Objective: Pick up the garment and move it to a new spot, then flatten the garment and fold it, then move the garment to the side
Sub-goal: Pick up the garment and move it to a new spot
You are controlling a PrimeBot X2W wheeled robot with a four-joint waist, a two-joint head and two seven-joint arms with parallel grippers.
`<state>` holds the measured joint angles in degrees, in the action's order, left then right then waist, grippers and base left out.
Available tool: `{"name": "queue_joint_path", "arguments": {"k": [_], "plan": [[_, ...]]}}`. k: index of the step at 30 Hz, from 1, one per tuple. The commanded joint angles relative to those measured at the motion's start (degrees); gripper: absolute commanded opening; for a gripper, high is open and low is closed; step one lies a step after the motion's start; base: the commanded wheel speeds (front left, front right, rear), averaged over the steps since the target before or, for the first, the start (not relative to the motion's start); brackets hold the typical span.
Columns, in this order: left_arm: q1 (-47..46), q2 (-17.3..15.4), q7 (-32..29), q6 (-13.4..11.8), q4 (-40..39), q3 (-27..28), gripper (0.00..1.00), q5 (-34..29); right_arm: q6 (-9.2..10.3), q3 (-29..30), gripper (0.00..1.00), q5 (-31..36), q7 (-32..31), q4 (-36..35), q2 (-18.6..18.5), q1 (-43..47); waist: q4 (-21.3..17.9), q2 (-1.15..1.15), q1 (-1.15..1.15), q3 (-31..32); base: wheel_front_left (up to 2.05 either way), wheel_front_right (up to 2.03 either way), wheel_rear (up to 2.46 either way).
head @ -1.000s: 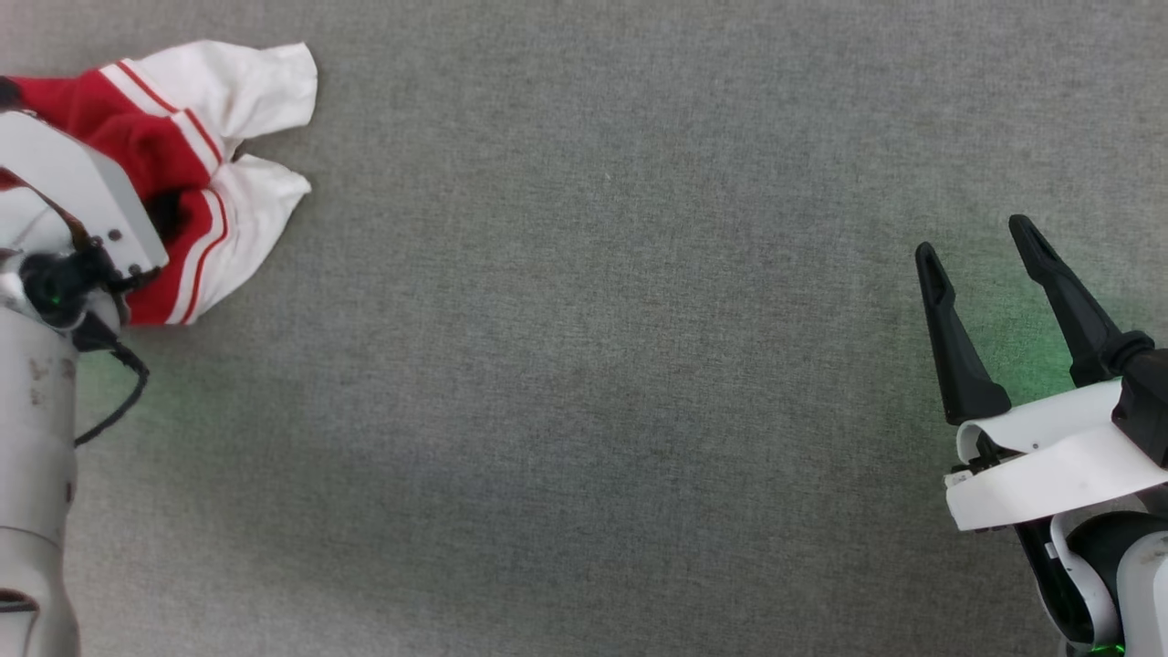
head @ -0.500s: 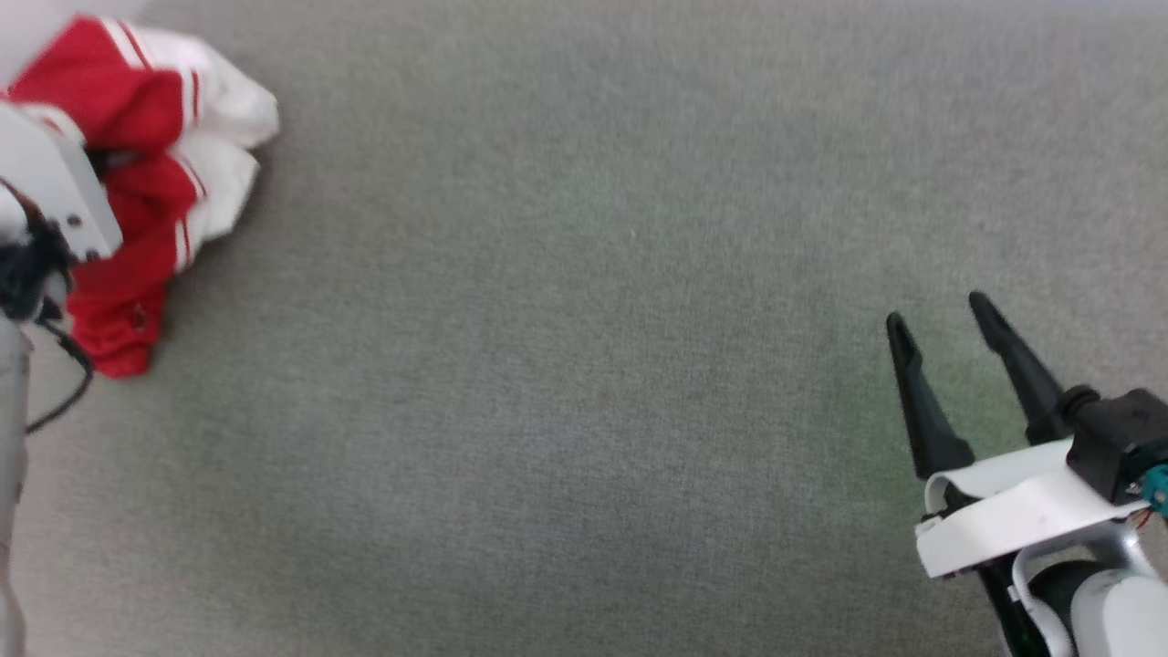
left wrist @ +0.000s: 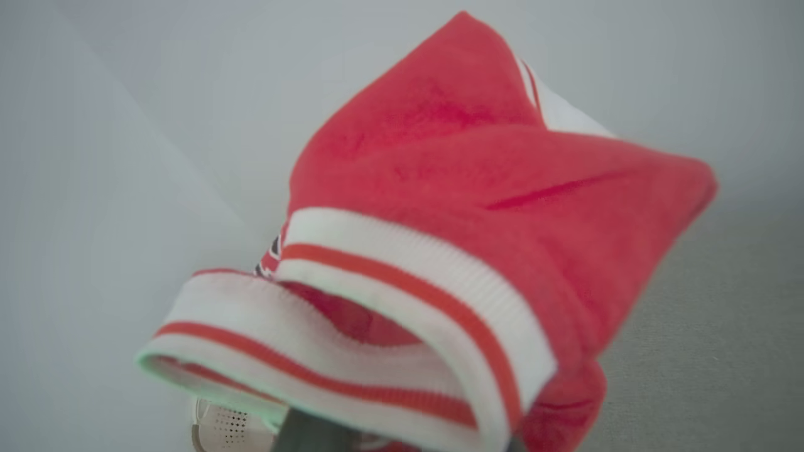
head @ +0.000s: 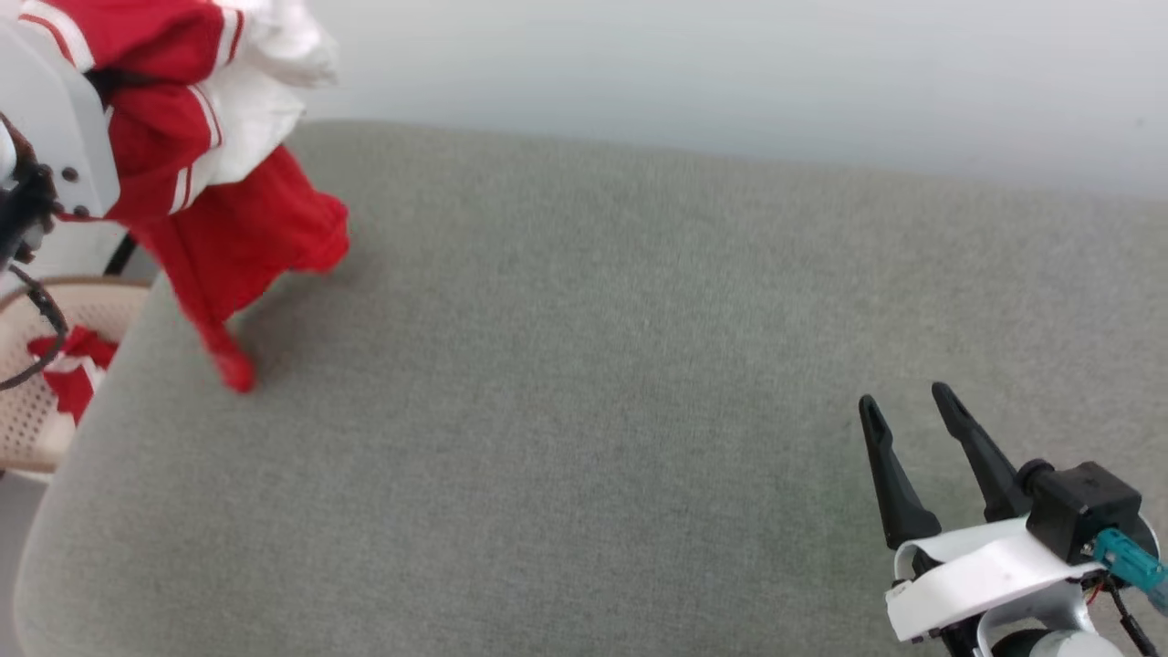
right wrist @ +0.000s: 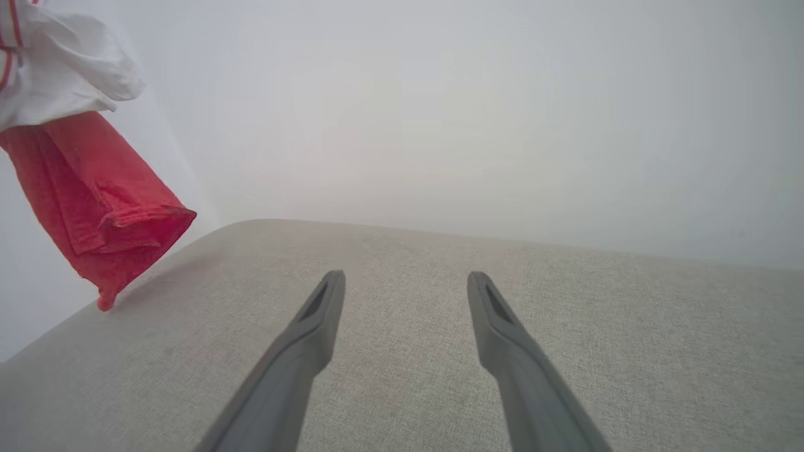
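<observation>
The left gripper (head: 102,84) is clamped on the garment (head: 237,228) at the upper left of the head view. Its fingers are almost wholly covered by cloth, and only the dark base of one finger (left wrist: 311,434) can be made out at the bottom edge of the left wrist view. The garment is held up in the air as a bunched bundle. White sleeve cloth and striped trim are gathered near the grip, and a long red part hangs down from it. In the left wrist view a striped band is seen folded across the front of the red cloth. The lowest red tip is seen close above the left end of the grey cushion (head: 593,383); whether it touches the cushion cannot be told.

The right gripper (head: 903,395) is held with its two dark fingers spread apart and nothing between them, low over the near right part of the cushion, well apart from the garment.

Beyond the cushion's left edge a pale woven basket (head: 27,429) is seen, with red and white cloth (head: 68,370) lying in it. A plain pale wall (head: 730,73) is seen behind the cushion.
</observation>
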<state>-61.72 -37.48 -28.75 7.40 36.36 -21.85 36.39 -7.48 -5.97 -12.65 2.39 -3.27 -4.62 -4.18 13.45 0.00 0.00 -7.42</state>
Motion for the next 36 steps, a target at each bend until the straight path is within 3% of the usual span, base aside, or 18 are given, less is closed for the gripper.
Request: {"name": "queue_joint_path", "arguments": {"k": [1, 9, 20, 28, 36], "plan": [[1.0, -0.6, -1.2, 0.1, -2.4, -0.2, 0.0, 0.7, -0.02, 0.1, 1.0, -0.3, 0.6, 0.4, 0.4, 1.0, -0.6, 0.0, 0.0, 5.0, 0.0, 0.0, 0.0], [4.9, -1.8, -9.3, -2.9, -17.8, -0.7, 0.0, 2.9, -0.02, 2.5, 1.0, -0.4, 2.1, 2.3, 1.0, 3.1, -4.4, 0.0, 0.0, 8.7, 0.0, 0.0, 0.0], [11.2, -2.9, -16.9, -8.2, -36.3, -0.9, 0.0, 6.0, -0.02, 8.5, 1.0, 0.8, 2.8, 3.5, 1.2, 3.4, -12.8, 0.0, 0.0, 7.9, 0.0, 0.0, 0.0], [12.8, -1.0, -19.7, -9.6, -43.4, -4.1, 0.0, 5.8, -0.02, 12.3, 1.0, 1.4, 3.6, 4.3, 1.5, 2.4, -19.2, 0.0, 0.0, 5.1, 0.0, 0.0, 0.0], [14.6, 2.0, -20.8, -9.7, -43.8, -8.2, 0.0, 5.3, -0.02, 13.6, 1.0, 0.4, 4.8, 5.6, 1.7, 1.4, -23.2, 0.0, 0.0, 1.9, 0.0, 0.0, 0.0]]}}
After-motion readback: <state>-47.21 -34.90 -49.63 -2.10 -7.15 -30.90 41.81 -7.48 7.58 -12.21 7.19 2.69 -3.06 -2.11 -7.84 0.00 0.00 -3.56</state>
